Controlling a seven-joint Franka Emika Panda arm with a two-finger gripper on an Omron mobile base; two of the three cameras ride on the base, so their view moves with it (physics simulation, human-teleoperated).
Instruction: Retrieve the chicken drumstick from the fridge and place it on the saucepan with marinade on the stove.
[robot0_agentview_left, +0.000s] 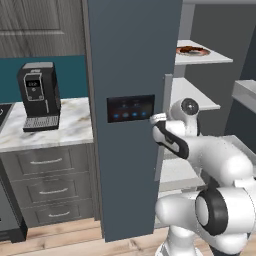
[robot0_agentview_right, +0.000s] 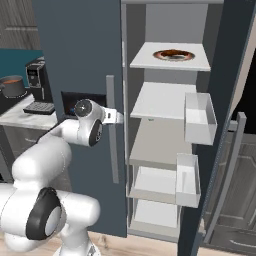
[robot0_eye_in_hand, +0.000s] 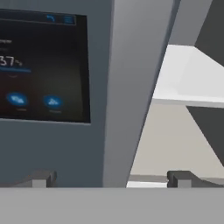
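Observation:
The fridge stands with its right door swung open and its left door shut, the dark control panel facing me. On the upper shelf a white plate carries the reddish-brown chicken drumstick. My gripper is open and empty, level with the panel at the left door's inner edge, next to the vertical handle and well below the drumstick. Far left, the grey saucepan with orange-red marinade sits on the stove.
A black coffee machine stands on the marble counter left of the fridge. Door bins hang on the open right door. Pale shelves below the plate's shelf are bare. Grey drawers sit under the counter.

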